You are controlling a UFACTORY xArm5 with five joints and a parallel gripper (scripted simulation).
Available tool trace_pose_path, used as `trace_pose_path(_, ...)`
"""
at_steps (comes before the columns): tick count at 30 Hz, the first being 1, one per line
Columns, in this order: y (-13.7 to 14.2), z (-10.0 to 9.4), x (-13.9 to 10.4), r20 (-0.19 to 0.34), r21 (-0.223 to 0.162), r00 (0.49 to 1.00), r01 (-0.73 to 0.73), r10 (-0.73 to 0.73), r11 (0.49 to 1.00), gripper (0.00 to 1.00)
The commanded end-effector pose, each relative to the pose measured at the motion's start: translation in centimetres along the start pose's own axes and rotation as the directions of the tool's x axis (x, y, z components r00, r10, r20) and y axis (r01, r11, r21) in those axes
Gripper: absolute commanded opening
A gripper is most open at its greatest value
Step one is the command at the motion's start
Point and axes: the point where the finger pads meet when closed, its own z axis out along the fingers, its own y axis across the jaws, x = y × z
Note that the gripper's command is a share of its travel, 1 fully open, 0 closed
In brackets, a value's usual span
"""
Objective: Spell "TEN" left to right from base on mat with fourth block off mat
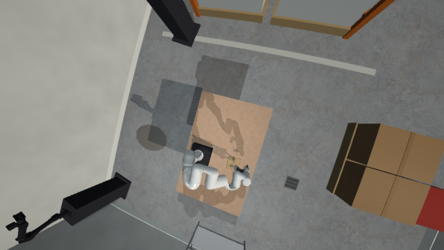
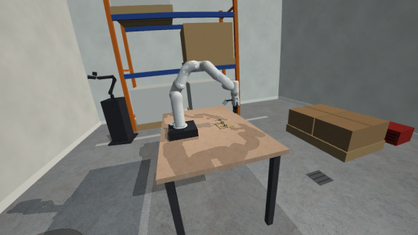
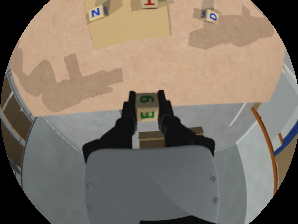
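My gripper [image 3: 146, 99] [image 2: 235, 111] is shut on a wooden block [image 3: 147, 107] with a green E on one face and a green 9 or 6 on another. It holds the block beyond the mat, on the side away from the robot's base. A block with a blue N [image 3: 96, 13] stands on the yellow mat [image 3: 130, 35] [image 1: 229, 164] [image 2: 221, 126], at the left in the wrist view. A block with a red T [image 3: 149, 3] stands on the mat too, cut by the top frame edge. A block with a blue D [image 3: 212, 17] [image 1: 237, 151] lies off the mat, on the table.
The wooden table [image 1: 225, 114] [image 2: 202, 160] carries the robot's black base block [image 2: 183, 131]. The table's far edge runs behind the held block in the wrist view. Stacked cardboard boxes [image 2: 339, 124] and a shelf rack stand on the floor away from the table.
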Motion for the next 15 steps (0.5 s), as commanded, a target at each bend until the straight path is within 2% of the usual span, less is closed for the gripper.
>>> trace_pose_path(1, 0.01, -0.41, -0.09, 0.003, 0.0, 1.0, 0.0, 0.0, 1.0, 0.21)
trace_pose_path(9, -0.01, -0.42, -0.04, 0.003, 0.0, 1.0, 0.007, -0.007, 1.0, 0.21)
trace_pose_path(15, -0.17, -0.5, 0.44, 0.003, 0.0, 0.997, 0.077, -0.077, 0.997, 0.21)
